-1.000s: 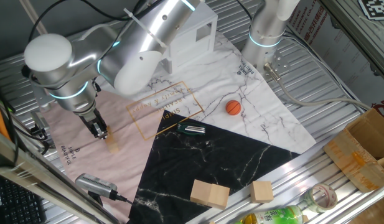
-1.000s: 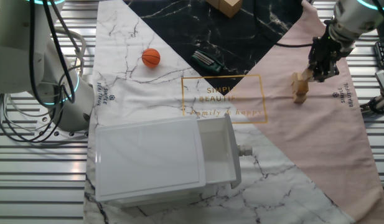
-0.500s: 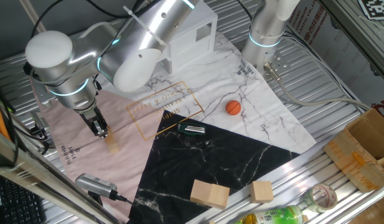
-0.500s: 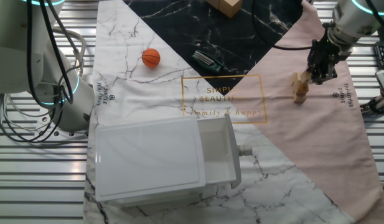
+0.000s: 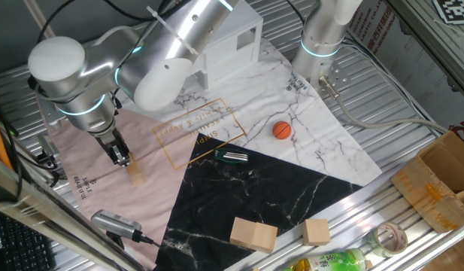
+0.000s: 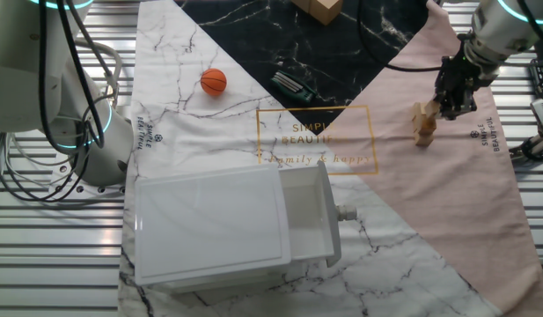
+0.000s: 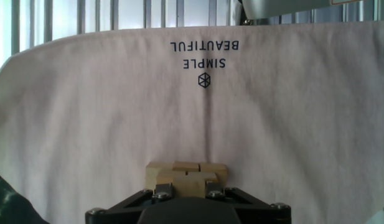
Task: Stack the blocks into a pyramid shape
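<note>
A small pile of light-tan wooden blocks [image 5: 135, 175] sits on the pink cloth at the left; it also shows in the other fixed view [image 6: 421, 128]. In the hand view the blocks [image 7: 187, 167] form a short row at the bottom centre. My gripper [image 5: 121, 158] hangs just above and beside the pile, also seen in the other fixed view [image 6: 447, 106]. In the hand view my gripper [image 7: 184, 186] has its jaws closed against one small block [image 7: 185, 179], held right over the row. How many blocks lie in the pile is hidden.
An orange ball [image 5: 282, 130] and a black tool [image 5: 232, 156] lie mid-mat. Two larger pale wooden blocks [image 5: 253, 234] [image 5: 316, 231] sit at the front edge. A white drawer box [image 6: 227, 224] stands on the marble cloth. A grey device [image 5: 115, 223] lies near the pile.
My gripper has stayed in place by the pile with the block still between the jaws. The pile has not moved.
</note>
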Motion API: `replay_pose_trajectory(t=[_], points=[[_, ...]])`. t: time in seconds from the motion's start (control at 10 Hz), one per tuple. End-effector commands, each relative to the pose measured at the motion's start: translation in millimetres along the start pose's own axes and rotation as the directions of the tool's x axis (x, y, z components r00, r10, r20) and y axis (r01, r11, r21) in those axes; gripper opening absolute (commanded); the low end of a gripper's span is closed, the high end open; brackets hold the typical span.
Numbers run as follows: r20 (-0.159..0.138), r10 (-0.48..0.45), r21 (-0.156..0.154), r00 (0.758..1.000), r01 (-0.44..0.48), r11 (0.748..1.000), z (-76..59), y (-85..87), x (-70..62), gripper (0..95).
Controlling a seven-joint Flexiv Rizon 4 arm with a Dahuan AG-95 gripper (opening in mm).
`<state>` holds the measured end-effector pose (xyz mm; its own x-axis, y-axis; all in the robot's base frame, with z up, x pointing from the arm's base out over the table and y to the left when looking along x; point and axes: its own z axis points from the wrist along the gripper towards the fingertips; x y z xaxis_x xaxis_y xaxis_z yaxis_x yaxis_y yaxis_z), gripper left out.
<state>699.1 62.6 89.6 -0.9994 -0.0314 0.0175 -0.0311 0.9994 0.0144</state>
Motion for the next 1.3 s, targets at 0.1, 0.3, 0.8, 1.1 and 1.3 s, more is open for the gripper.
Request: replay_pose_trajectory(t=[0.1, 0.3, 0.8, 1.1, 1.3], points=[[0.002, -0.001, 0.003, 1.000, 0.001, 1.000, 0.4, 0.7, 0.0, 0.0], [0.007, -0.002, 0.002, 1.000, 0.002, 1.000, 0.5, 1.2, 0.1, 0.0], [0.009, -0.008, 0.004, 1.000, 0.008, 1.000, 3.5, -1.5, 2.8, 0.0], [0.011, -0.005, 0.004, 1.000, 0.005, 1.000, 4.9, 0.0, 3.0, 0.0], [0.011, -0.003, 0.006, 1.000, 0.003, 1.000, 5.8, 1.6, 2.6, 0.0]])
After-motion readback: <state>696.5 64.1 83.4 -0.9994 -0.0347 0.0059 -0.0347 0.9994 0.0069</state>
